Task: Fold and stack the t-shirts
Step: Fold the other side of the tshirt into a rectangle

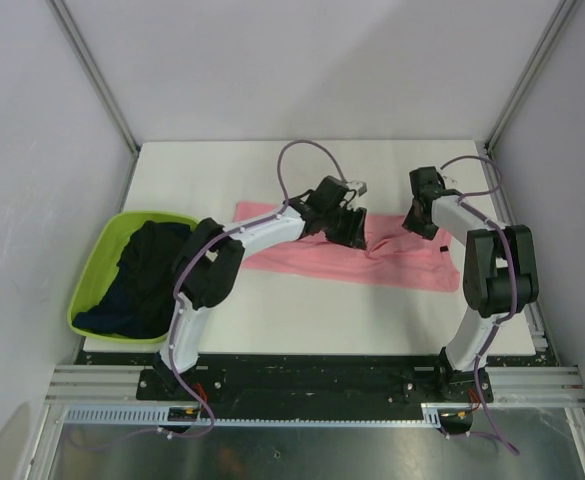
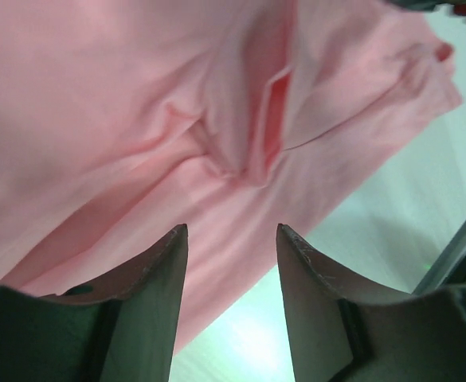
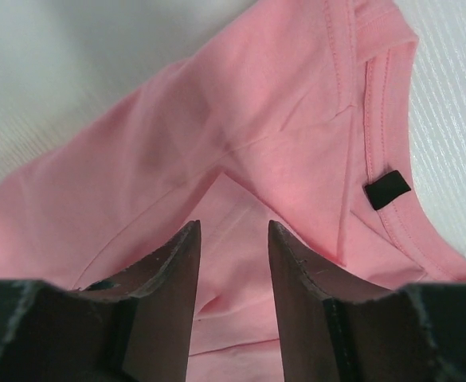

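my left pincer (image 2: 231,231) and right pincer (image 3: 233,227) both stand apart, holding nothing, just over the salmon-pink t-shirt (image 1: 397,266) spread on the white bench (image 1: 322,320); dark t-shirts (image 1: 147,275) lie heaped in the lime-green tub (image 1: 84,292).

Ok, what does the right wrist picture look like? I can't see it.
A pink t-shirt lies on a white table, a small black label at its collar. The right gripper pokes up from the bottom, its dark fingers apart, pinching nothing.
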You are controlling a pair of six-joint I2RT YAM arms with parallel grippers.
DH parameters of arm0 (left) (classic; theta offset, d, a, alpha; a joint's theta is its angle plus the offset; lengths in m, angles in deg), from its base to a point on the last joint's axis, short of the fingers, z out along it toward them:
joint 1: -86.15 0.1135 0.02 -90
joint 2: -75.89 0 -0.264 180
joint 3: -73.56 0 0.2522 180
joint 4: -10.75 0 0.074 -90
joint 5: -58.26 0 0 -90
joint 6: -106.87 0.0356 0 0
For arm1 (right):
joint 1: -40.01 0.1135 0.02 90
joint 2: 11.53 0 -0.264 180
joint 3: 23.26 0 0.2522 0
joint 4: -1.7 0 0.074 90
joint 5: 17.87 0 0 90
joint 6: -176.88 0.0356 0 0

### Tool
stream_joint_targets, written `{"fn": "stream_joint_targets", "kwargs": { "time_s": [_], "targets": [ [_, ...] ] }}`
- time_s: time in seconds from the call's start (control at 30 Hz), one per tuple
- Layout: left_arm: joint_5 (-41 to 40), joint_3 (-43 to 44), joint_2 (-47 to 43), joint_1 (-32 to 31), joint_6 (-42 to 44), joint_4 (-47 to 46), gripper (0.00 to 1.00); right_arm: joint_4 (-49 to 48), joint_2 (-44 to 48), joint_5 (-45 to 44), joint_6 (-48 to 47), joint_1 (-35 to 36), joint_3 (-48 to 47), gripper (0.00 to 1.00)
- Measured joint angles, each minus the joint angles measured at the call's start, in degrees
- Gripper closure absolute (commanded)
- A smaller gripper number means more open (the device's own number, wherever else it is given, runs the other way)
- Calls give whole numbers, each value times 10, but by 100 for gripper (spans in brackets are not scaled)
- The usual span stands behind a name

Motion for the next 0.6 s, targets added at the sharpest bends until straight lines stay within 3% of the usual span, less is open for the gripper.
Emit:
{"fn": "stream_joint_targets", "kwargs": {
  "time_s": [0.4,0.6],
  "targets": [
    [-18,85,62,-43,-2,-5,47,-19,-15,23,0,-10,1,55],
    [-49,99,97,-48,-3,-2,55,-20,-23,27,1,-12,2,60]
  ]
}}
